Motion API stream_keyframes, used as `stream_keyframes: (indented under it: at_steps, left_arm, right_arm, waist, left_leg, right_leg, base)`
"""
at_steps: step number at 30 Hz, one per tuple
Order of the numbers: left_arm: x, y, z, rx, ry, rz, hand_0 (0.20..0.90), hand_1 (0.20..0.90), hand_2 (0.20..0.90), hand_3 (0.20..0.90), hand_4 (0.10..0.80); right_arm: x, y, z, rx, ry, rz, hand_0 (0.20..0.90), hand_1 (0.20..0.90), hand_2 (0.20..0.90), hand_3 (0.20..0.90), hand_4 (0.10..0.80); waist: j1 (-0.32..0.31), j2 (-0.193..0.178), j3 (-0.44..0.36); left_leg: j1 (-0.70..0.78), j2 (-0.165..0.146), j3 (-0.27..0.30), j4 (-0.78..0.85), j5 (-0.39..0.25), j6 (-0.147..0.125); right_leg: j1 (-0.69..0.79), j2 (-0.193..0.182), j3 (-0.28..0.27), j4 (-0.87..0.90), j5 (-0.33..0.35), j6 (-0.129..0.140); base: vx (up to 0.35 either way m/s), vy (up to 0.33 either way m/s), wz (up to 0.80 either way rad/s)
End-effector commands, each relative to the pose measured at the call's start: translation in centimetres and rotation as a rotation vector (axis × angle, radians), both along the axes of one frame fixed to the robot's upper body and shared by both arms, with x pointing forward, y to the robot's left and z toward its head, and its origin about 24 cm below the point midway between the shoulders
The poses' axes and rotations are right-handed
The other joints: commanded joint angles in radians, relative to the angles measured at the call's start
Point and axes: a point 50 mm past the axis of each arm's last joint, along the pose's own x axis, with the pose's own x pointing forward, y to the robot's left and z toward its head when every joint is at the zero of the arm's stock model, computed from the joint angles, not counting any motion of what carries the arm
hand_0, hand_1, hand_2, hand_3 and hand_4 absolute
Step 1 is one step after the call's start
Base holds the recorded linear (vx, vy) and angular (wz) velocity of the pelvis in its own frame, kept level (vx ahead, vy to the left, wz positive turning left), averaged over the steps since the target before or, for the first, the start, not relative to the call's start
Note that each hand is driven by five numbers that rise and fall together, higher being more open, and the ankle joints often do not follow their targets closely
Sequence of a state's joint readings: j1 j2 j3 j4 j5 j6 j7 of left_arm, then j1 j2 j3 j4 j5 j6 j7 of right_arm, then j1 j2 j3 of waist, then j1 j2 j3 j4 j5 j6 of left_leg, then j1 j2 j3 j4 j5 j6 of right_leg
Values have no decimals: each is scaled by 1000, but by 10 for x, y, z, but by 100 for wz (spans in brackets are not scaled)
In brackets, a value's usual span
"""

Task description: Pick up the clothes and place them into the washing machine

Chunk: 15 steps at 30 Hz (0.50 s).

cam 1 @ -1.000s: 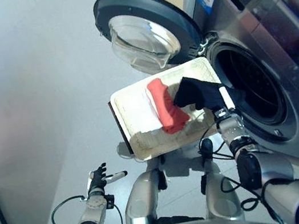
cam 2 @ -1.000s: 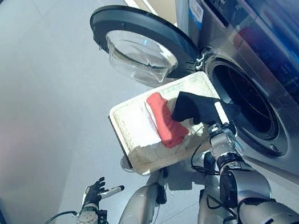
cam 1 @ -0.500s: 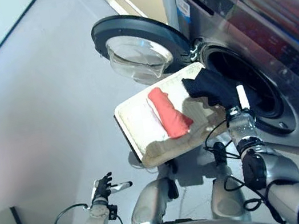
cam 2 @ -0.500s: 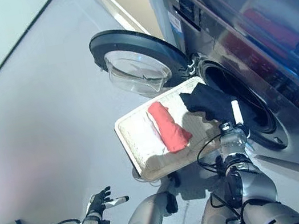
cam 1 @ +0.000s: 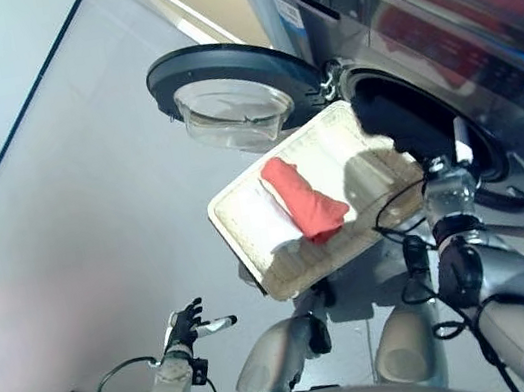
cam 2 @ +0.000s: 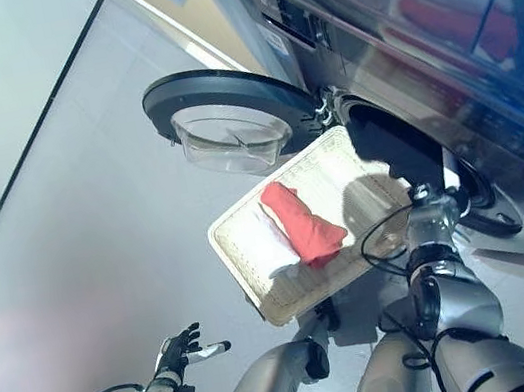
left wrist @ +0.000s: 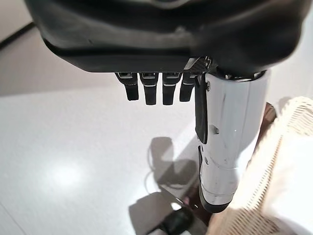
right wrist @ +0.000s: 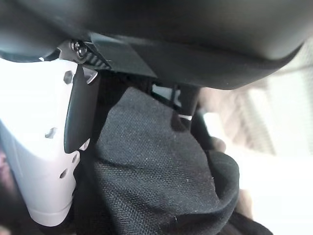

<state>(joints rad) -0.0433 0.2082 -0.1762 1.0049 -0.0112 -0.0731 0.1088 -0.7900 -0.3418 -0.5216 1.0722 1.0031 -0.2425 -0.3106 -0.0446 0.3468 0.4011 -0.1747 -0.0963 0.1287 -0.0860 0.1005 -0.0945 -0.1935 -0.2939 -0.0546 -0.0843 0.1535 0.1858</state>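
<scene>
Black garment (right wrist: 161, 181) sits pinched in the right hand (cam 1: 448, 185), fingers and white-covered thumb curled round the cloth, right at the round opening of the washing machine (cam 1: 479, 46). The machine's door (cam 1: 227, 85) stands swung open. A red cloth (cam 1: 305, 196) and a white cloth (cam 1: 268, 219) lie side by side in the wicker tray (cam 1: 253, 258) just beside the opening. The left hand (cam 1: 186, 328) hangs low and well apart, fingers relaxed, holding nothing.

The right robot hand (cam 1: 453, 144) and black garment (right wrist: 156, 186) merge with the dark drum opening (cam 1: 409, 119).
</scene>
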Motion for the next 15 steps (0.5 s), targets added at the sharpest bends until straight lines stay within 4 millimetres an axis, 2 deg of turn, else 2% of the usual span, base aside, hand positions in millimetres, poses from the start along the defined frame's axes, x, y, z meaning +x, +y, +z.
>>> stream_keyframes:
  at_steps: [1, 3, 4, 5, 6, 8, 10, 12, 14, 15]
  left_arm:
    - [-2, 16, -2, 82, 41, -4, 900, 900, 900, 900, 800]
    - [-2, 19, -1, 87, 37, 7, 900, 900, 900, 900, 800]
    - [-1, 19, -1, 86, 35, 8, 900, 900, 900, 900, 800]
    - [2, 21, 1, 90, 20, 21, 900, 900, 900, 900, 800]
    - [3, 20, 1, 89, 18, 21, 900, 900, 900, 900, 800]
    - [10, 23, 6, 92, -20, 31, 900, 900, 900, 900, 800]
    - [12, 24, 8, 90, -38, 48, 900, 900, 900, 900, 800]
    - [11, 21, 8, 77, -45, 57, 900, 900, 900, 900, 800]
    - [7, 22, 7, 74, -41, 71, 900, 900, 900, 900, 800]
    - [5, 22, 6, 72, -38, 80, 900, 900, 900, 900, 800]
  right_arm:
    - [36, 5, 155, -165, -433, -35, 200, 200, 200, 200, 300]
    - [36, 8, 180, -229, -468, -36, 200, 200, 200, 200, 300]
    - [36, 9, 182, -230, -468, -36, 200, 200, 200, 200, 300]
    - [32, 4, 208, -311, -496, -53, 200, 200, 200, 200, 300]
    - [32, 5, 211, -313, -496, -54, 200, 200, 200, 200, 300]
    - [19, 3, 265, -495, -562, -85, 200, 200, 200, 200, 300]
    - [7, 8, 299, -626, -612, -104, 200, 200, 200, 200, 300]
    - [-4, 13, 322, -714, -666, -126, 200, 200, 200, 200, 300]
    - [-11, 13, 335, -777, -669, -147, 200, 200, 200, 200, 300]
    - [-11, 11, 336, -805, -642, -152, 549, 549, 549, 549, 549]
  waist:
    - [-16, 173, 119]
    - [-14, 173, 119]
    - [-14, 173, 119]
    - [-7, 173, 119]
    - [-6, 173, 119]
    - [7, 173, 119]
    - [17, 173, 119]
    - [24, 173, 119]
    - [27, 173, 119]
    - [28, 173, 119]
  left_leg:
    - [5, 22, -6, 131, 40, -84]
    - [0, 23, -2, 130, 36, -77]
    - [-1, 22, 0, 130, 36, -76]
    - [-2, 22, -1, 131, 33, -75]
    - [-4, 21, 0, 131, 33, -75]
    - [-18, 23, -9, 137, 28, -78]
    - [-34, 28, -11, 142, 28, -81]
    - [-53, 36, -9, 147, 28, -85]
    - [-70, 45, -10, 156, 27, -92]
    - [-75, 50, -10, 158, 23, -95]
  right_leg:
    - [66, -193, 89, -3, -80, -73]
    - [56, -192, 92, -3, -77, -71]
    - [54, -192, 93, -3, -77, -71]
    - [49, -193, 96, -3, -72, -70]
    - [46, -194, 97, -3, -72, -70]
    - [37, -187, 99, -3, -66, -70]
    - [26, -178, 101, -3, -56, -69]
    - [11, -168, 108, -3, -44, -68]
    - [4, -157, 113, -3, -35, -69]
    - [2, -151, 114, -2, -32, -68]
  base:
    - [47, 20, -3]
    - [39, 14, -5]
    - [22, 3, -7]
    - [15, 2, -6]
    - [0, 0, 0]
    - [12, -32, -2]
    - [8, -33, -1]
    - [-3, -32, -3]
    - [3, -25, -11]
    - [6, -17, -14]
